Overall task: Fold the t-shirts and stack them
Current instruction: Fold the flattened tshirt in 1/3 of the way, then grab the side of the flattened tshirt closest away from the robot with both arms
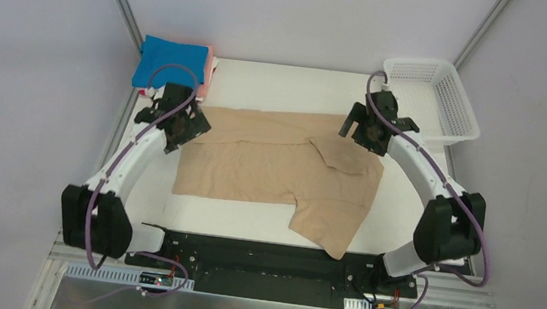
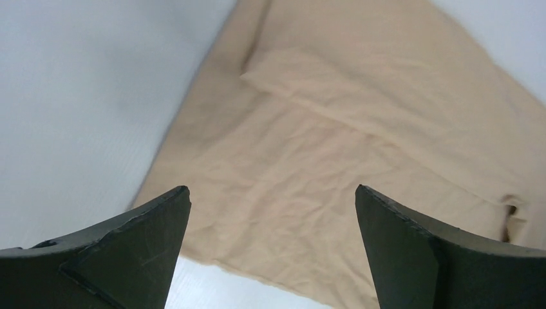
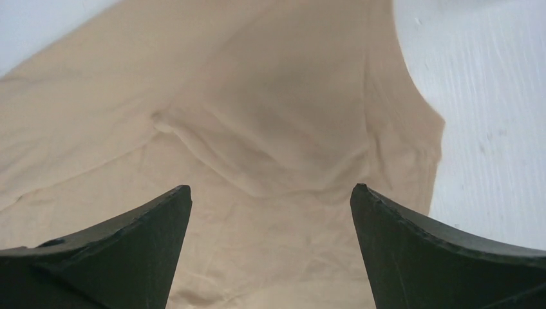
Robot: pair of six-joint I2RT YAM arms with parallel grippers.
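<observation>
Table point(image 1: 285, 81): basket point(image 1: 460, 106) far-right corner, folded shirts point(image 1: 170, 64) far-left.

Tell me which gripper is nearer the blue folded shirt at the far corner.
Left. The left gripper hovers over the edge of the tan t-shirt, just in front of the blue folded shirt; the right gripper is across the table, beside the white basket.

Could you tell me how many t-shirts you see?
3: tan cloth t-shirt spread centrally; folded bright blue t-shirt, far-left corner; folded pink t-shirt under it. Others may be hidden.
</observation>
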